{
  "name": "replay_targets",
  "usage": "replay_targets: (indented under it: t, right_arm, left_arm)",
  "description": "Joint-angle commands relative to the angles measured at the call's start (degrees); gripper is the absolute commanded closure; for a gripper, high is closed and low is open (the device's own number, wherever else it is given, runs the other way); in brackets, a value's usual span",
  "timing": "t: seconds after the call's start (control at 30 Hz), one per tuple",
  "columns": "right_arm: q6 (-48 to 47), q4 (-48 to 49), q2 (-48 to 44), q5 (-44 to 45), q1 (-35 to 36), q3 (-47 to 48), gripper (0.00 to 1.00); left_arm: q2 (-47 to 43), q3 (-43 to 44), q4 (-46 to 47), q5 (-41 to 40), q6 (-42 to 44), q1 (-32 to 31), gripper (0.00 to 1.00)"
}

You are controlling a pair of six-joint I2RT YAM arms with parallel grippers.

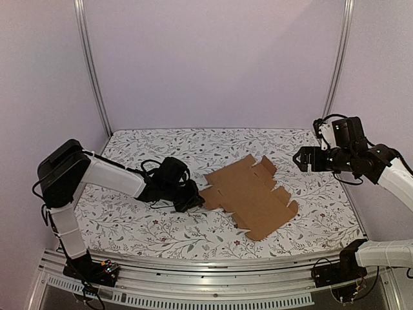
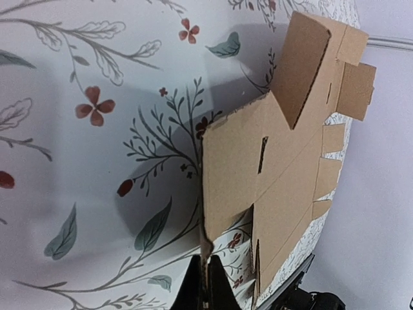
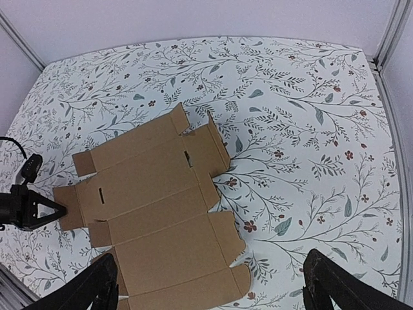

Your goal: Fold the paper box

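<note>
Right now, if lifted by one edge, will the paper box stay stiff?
The paper box looks light: a thin sheet. Likely hinges at creases; one flap stands raised. Pinched at one edge by left fingers, it may sag.

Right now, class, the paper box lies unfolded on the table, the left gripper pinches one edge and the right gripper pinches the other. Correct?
Not quite. The right gripper pinches nothing: the top external view shows it open and clear of the paper box. The left gripper does pinch one edge.

Matt brown cardboard paper box [image 1: 250, 197]
</note>
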Motion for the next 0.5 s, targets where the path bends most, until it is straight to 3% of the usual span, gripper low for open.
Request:
replay_targets:
  t: [0.0,0.47]
  right_arm:
    - [-1.11,1.7,1.03,-3.49,2.28,2.26,0.01]
    - [-12.14,7.26,7.85,-17.38,4.26,10.48,0.01]
  left_arm:
    - [-3.58,0.32,-4.56,-0.24,6.3,1.12,1.0]
    - [-12.19,5.99,-23.44,-4.64,30.99,2.65,1.0]
